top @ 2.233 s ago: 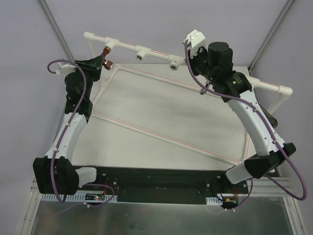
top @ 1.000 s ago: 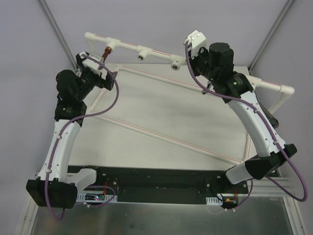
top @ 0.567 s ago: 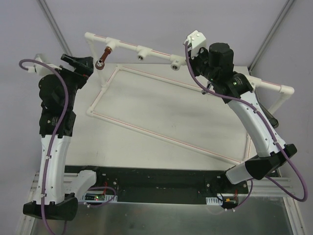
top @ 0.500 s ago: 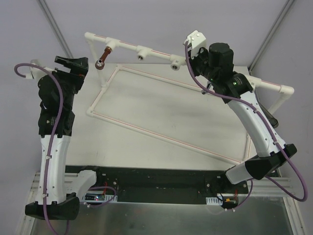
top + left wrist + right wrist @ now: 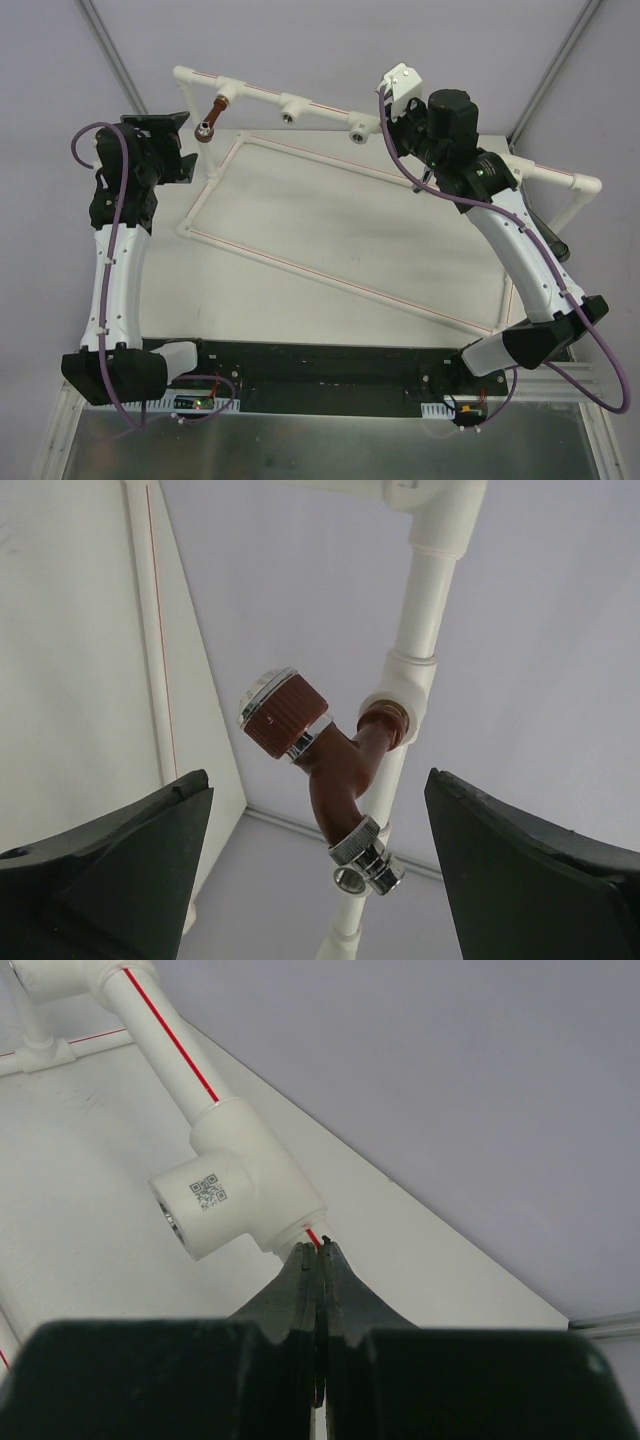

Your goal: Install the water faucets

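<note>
Left gripper [image 5: 315,780] backed off, faucet [image 5: 335,770] released

A reddish-brown faucet [image 5: 330,770] juts from the leftmost white tee fitting [image 5: 402,692] on the far pipe rail [image 5: 320,104], its brass threaded end seated in the socket. Its ribbed round knob [image 5: 284,714], rimmed in chrome, angles off to one side. The curved body ends in a chrome-ringed spout [image 5: 365,864] with an open mouth, and nothing grips it.
</note>
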You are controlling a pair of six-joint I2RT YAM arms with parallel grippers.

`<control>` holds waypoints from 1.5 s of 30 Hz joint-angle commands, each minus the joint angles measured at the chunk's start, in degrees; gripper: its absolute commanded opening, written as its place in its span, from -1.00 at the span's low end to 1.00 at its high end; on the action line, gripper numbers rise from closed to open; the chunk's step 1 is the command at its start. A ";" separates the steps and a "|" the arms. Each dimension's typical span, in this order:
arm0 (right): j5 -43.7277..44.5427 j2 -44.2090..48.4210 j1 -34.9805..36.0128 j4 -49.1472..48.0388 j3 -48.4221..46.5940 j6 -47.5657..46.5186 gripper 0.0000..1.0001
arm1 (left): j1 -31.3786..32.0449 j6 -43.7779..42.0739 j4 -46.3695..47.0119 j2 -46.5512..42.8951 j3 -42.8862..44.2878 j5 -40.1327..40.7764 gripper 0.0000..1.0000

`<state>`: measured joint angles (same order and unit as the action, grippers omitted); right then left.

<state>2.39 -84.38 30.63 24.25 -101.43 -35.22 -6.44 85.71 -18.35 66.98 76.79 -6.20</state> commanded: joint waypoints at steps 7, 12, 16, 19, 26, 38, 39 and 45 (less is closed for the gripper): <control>3.06 -2.54 -0.57 9.06 2.02 -0.20 -1.00 | 1.60 11.14 3.05 6.58 5.29 -9.09 0.75; 3.58 -2.81 -0.57 9.06 1.76 -0.29 -1.00 | 2.83 14.47 5.95 9.39 5.21 -9.98 0.60; 3.76 -2.98 -0.49 9.06 1.85 -0.46 -1.00 | 3.27 18.78 13.31 10.01 1.79 -9.80 0.23; 3.85 -3.07 -0.57 8.97 1.67 -0.46 -1.00 | 3.71 20.55 18.08 10.10 -0.76 -8.22 -0.27; 3.85 -3.42 -0.49 9.06 1.67 -0.55 -1.00 | 4.59 15.56 30.82 9.40 -7.97 -4.35 -1.00; 3.23 -3.16 -0.57 9.15 1.50 -0.72 -1.00 | 4.76 -39.33 46.30 12.30 -16.07 -13.91 -1.00; 3.14 -2.99 -0.57 9.15 1.58 -0.72 -1.00 | 4.85 -44.53 45.60 12.47 -15.54 -15.15 -1.00; 2.62 -2.46 -0.40 9.24 1.85 -0.64 -1.00 | 6.26 -84.93 36.05 11.77 -11.68 -22.71 -1.00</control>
<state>4.08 -85.14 30.63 23.18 -101.45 -36.21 -1.98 38.89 30.11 77.23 63.66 -19.44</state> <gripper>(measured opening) 0.029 0.313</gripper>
